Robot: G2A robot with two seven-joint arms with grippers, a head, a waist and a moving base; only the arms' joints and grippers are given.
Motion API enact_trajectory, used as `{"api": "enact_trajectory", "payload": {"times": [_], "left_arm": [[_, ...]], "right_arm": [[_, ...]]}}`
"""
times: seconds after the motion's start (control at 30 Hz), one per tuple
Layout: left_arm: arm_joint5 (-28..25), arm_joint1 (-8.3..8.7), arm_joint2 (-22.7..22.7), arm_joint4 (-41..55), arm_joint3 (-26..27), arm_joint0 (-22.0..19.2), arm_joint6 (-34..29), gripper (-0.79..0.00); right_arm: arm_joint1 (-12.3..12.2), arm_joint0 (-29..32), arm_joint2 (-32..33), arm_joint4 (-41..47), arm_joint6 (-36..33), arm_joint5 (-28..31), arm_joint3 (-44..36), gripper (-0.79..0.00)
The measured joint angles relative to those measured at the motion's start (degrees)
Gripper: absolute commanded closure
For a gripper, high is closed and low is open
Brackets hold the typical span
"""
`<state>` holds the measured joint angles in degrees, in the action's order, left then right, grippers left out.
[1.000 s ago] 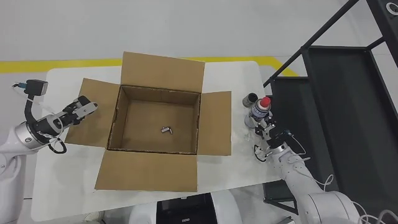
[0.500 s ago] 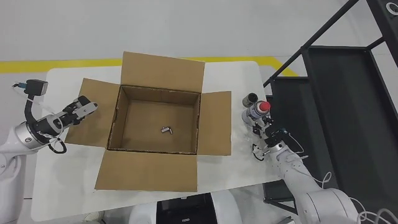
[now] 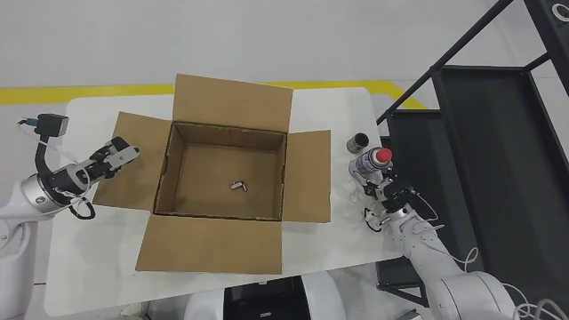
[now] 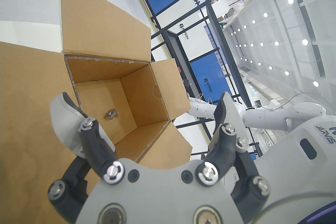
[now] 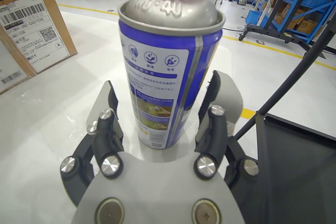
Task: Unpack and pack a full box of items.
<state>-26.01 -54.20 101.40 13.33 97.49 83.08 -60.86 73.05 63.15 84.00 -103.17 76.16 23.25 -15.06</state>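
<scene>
An open cardboard box (image 3: 233, 102) sits mid-table with its flaps spread; a small metal part (image 3: 237, 184) lies on its floor, also seen past my left gripper (image 4: 111, 114). My left gripper (image 3: 124, 154) hovers over the box's left flap, open and empty (image 4: 143, 104). A blue spray can with a red cap (image 3: 373, 164) stands upright on the table right of the box. My right gripper (image 3: 380, 182) is at the can's base, open, with a finger on each side of the can (image 5: 168, 51) and a visible gap on one side (image 5: 165, 83).
A small dark cylinder (image 3: 358, 141) stands just behind the spray can. A black metal rack (image 3: 480, 142) rises close to the table's right edge. Bare white table (image 3: 98, 258) lies left of and in front of the box.
The spray can has shifted slightly toward the table's near right edge together with my right gripper. The left arm has stayed still.
</scene>
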Motion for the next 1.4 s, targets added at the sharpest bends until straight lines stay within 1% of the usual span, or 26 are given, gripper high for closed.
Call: {"api": "enact_trajectory", "payload": {"times": [0.2,0.3,0.43,0.53,0.63,0.73,0.77,0.83,0.87,0.97,1.07,1.2,1.33,1.4], "left_arm": [[0.0,0.0,0.0,0.0,0.0,0.0,0.0,-0.785],[0.0,0.0,0.0,0.0,0.0,0.0,0.0,-0.785],[0.0,0.0,0.0,0.0,0.0,0.0,0.0,-0.785],[0.0,0.0,0.0,0.0,0.0,0.0,0.0,-0.785],[0.0,0.0,0.0,0.0,0.0,0.0,0.0,-0.785],[0.0,0.0,0.0,0.0,0.0,0.0,0.0,-0.785],[0.0,0.0,0.0,0.0,0.0,0.0,0.0,-0.785],[0.0,0.0,0.0,0.0,0.0,0.0,0.0,-0.785],[0.0,0.0,0.0,0.0,0.0,0.0,0.0,-0.785],[0.0,0.0,0.0,0.0,0.0,0.0,0.0,-0.785],[0.0,0.0,0.0,0.0,0.0,0.0,0.0,-0.785],[0.0,0.0,0.0,0.0,0.0,0.0,0.0,-0.785],[0.0,0.0,0.0,0.0,0.0,0.0,0.0,-0.785],[0.0,0.0,0.0,0.0,0.0,0.0,0.0,-0.785]], "right_arm": [[-0.8,1.5,-1.3,-2.0,3.6,-1.7,-1.6,-0.785],[-1.6,2.9,-0.2,-0.2,5.5,-4.9,-2.2,-0.785],[-3.0,5.5,0.9,0.8,6.7,-3.7,-5.1,-0.785],[-4.3,8.2,1.6,-0.1,5.4,-1.5,-9.4,-0.785],[-5.7,12.5,2.8,-0.2,2.2,2.7,-17.4,-0.785],[-7.2,19.8,5.2,1.4,-3.2,8.0,-30.6,-0.785],[-7.8,23.4,6.9,2.3,-5.8,10.3,-36.9,-0.785],[-8.5,29.2,9.8,4.6,-10.3,13.1,-46.8,-0.785],[-8.7,32.9,11.7,6.5,-13.5,13.9,-53.0,-0.785],[-8.8,40.2,15.0,12.4,-20.5,16.4,-64.9,-0.785],[-8.8,45.0,17.2,16.8,-25.8,16.0,-73.5,-0.785],[-8.7,48.2,18.5,21.0,-30.9,15.2,-81.3,-0.785],[-8.4,48.3,16.8,24.2,-35.7,14.2,-87.1,-0.785],[-8.4,47.5,15.2,24.7,-38.9,15.0,-89.4,-0.785]]}}
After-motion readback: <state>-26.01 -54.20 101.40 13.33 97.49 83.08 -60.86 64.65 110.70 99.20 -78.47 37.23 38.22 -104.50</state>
